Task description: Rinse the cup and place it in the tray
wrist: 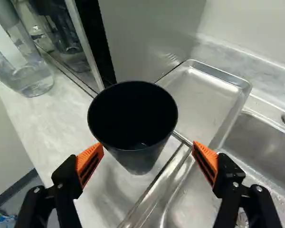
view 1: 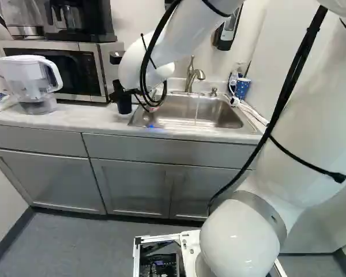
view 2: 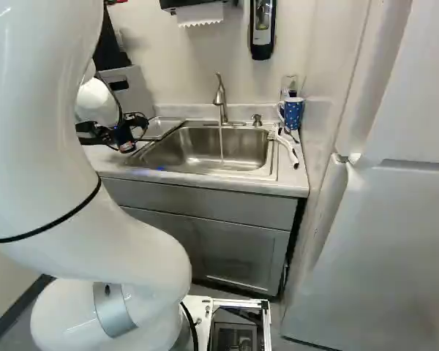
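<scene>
One black tapered cup stands upright on the pale marbled surface, beside the shallow metal tray; black two-fingered tool spread; risk: off-centre closing may tip it.

Standing upright beside the sink as a black, tapered cup; lying flat alongside as a shallow metal tray.

Tray between microwave and sink, faucet behind sink.
</scene>
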Tool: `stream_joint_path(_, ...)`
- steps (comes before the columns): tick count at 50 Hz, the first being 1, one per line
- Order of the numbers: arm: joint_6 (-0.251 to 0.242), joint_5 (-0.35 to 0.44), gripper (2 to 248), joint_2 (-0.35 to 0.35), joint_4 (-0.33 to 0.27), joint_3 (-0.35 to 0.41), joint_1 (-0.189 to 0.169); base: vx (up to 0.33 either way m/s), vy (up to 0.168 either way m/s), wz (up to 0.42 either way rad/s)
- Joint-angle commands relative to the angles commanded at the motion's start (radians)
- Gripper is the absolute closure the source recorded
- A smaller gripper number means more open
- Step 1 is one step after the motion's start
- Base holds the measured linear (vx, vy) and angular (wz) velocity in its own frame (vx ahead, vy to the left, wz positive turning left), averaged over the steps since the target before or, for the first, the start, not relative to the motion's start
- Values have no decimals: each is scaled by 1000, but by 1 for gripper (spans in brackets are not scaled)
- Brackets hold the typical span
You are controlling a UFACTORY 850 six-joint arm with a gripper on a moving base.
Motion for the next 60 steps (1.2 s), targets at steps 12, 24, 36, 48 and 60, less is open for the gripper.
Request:
stream_joint_path(12,0,75,3,-14,0,13,8,0,0,0)
stream_joint_path(24,0,149,3,-27,0,28,15,0,0,0)
stream_joint_path(36,0,224,3,-40,0,42,19,0,0,0)
stream_joint_path(48,0,299,3,-53,0,56,22,0,0,0)
stream_joint_path(60,0,369,3,-65,0,71,25,0,0,0)
